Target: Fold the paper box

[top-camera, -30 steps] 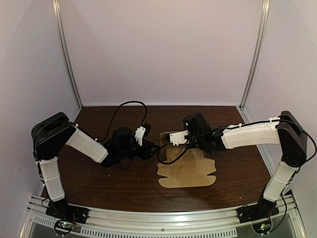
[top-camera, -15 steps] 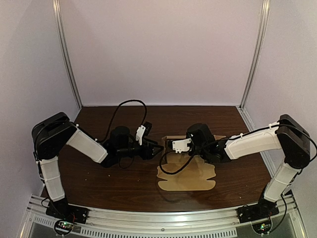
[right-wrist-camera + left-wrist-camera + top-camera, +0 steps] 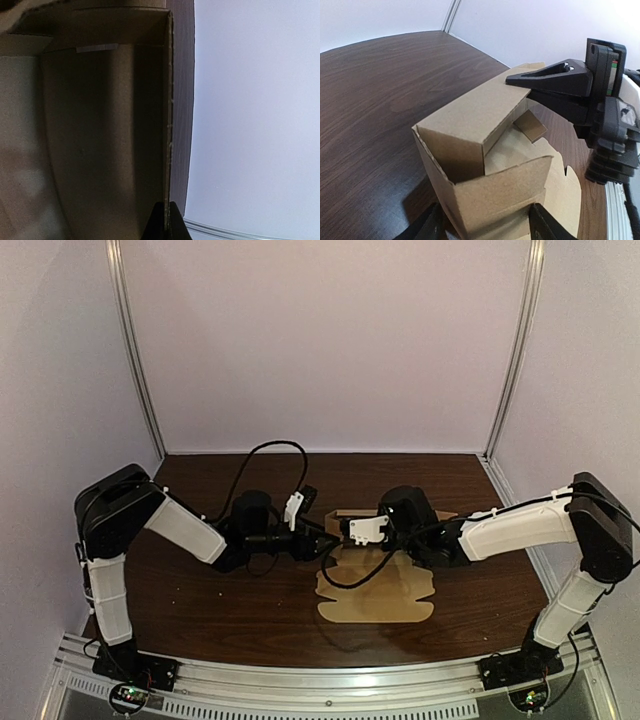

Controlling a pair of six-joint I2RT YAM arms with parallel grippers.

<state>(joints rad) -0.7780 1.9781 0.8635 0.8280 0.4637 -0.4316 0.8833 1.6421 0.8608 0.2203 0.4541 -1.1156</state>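
Paper box (image 3: 470, 112): one, brown cardboard, half-formed. It sits mid-counter between the two grippers. At least one long wall and one end wall stand upright. The unfolded remainder lies flat on the counter (image 3: 200, 590), toward the near edge.

Edges: the upright end wall has a free top edge facing the left wrist camera. The long wall is doubled over, with its fold line on top. The box is well apart from every counter edge.

Room: bare dark wood shows left of the box, right of it, and behind it up to the back wall. The two wrists meet at the box, so the space right at the raised walls is tight.

Contents: the box is open at the top. Inside, only bare cardboard and one small tilted flap (image 3: 530, 125) are visible.

Right gripper (image 3: 165, 221): pressed together, pinching the top edge of a raised wall.

Left gripper (image 3: 487, 227): spread, with one finger on each side of the end wall. Contact with the cardboard cannot be told.

Count: one box, two grippers, and one black cable (image 3: 352, 583) looping across the flat part.
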